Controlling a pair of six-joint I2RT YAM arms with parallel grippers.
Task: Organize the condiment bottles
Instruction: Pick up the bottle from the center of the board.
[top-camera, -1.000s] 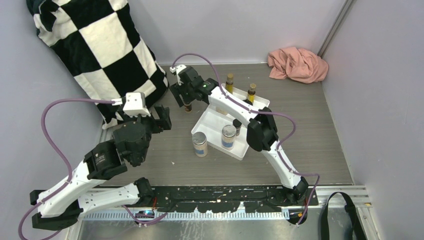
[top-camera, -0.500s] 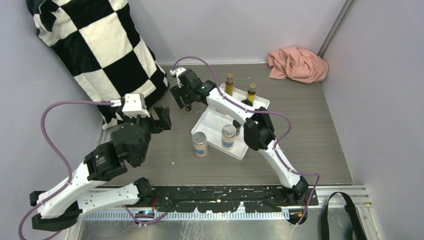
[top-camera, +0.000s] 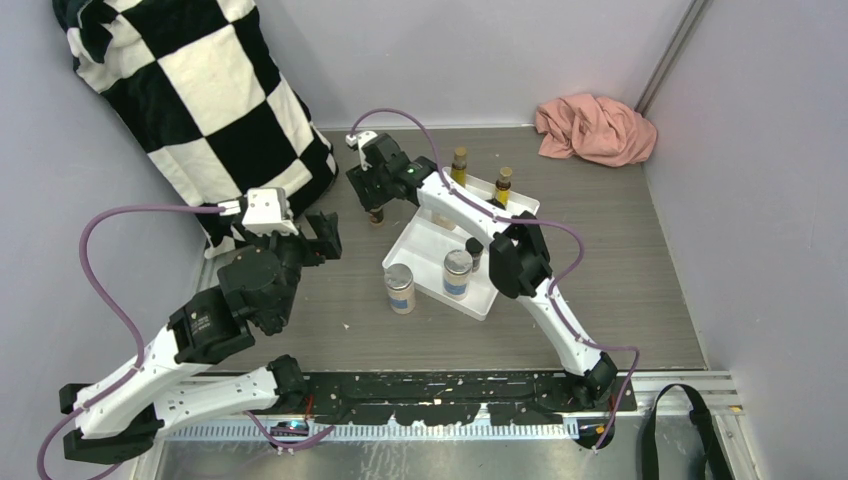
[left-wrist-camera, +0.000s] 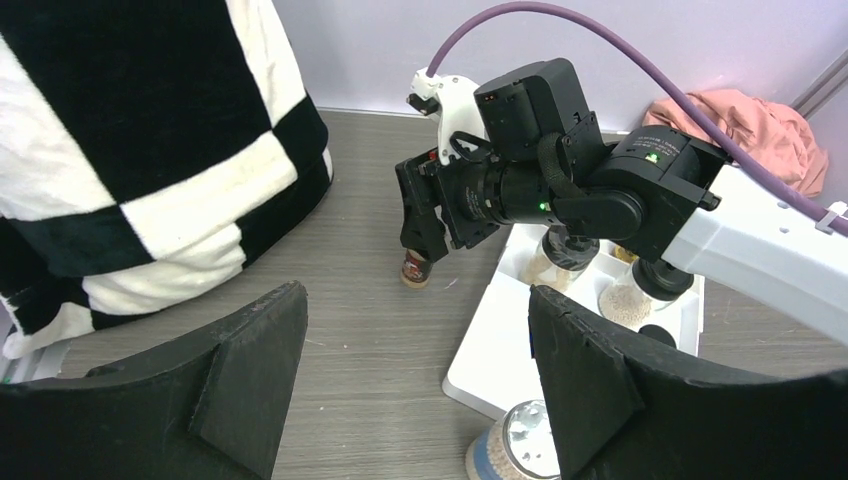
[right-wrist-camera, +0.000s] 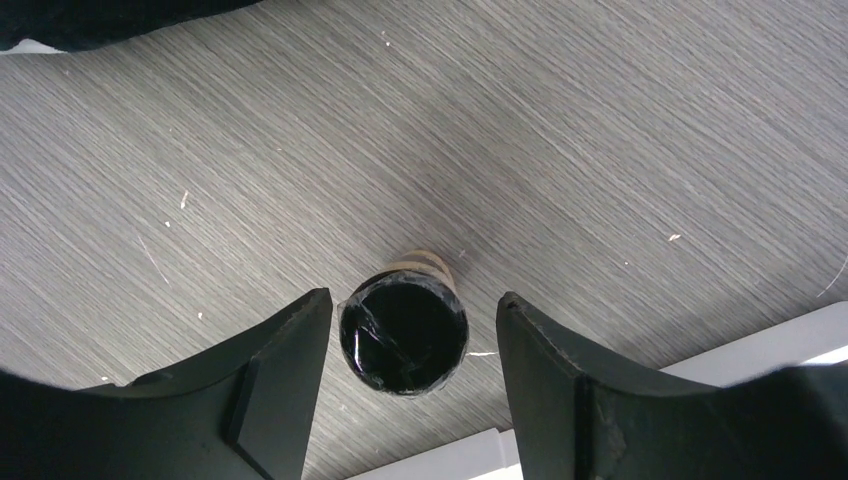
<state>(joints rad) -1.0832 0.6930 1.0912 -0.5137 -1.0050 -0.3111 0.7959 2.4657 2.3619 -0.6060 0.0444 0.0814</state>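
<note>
A small dark bottle (top-camera: 375, 214) with a black cap (right-wrist-camera: 404, 333) stands on the table left of the white tray (top-camera: 425, 246). My right gripper (right-wrist-camera: 412, 302) is straddling it, open, with a thin gap at the left finger and a wider one at the right. Two slim amber bottles with brown caps (top-camera: 459, 165) (top-camera: 503, 185) stand at the tray's far end. A silver-lidded jar (top-camera: 457, 272) is in the tray, and another (top-camera: 399, 288) stands just outside its near left corner. My left gripper (left-wrist-camera: 415, 300) hangs open and empty, facing the small bottle (left-wrist-camera: 415, 268).
A black-and-white checkered blanket (top-camera: 200, 90) leans at the back left, close to the left arm. A pink cloth (top-camera: 595, 130) lies in the back right corner. Two pale-powder jars with black lids (left-wrist-camera: 565, 250) (left-wrist-camera: 655, 285) sit in the tray behind the right arm.
The right gripper's jaws have narrowed around the small dark bottle while staying above it. The left arm has drifted slightly, its jaws unchanged.
</note>
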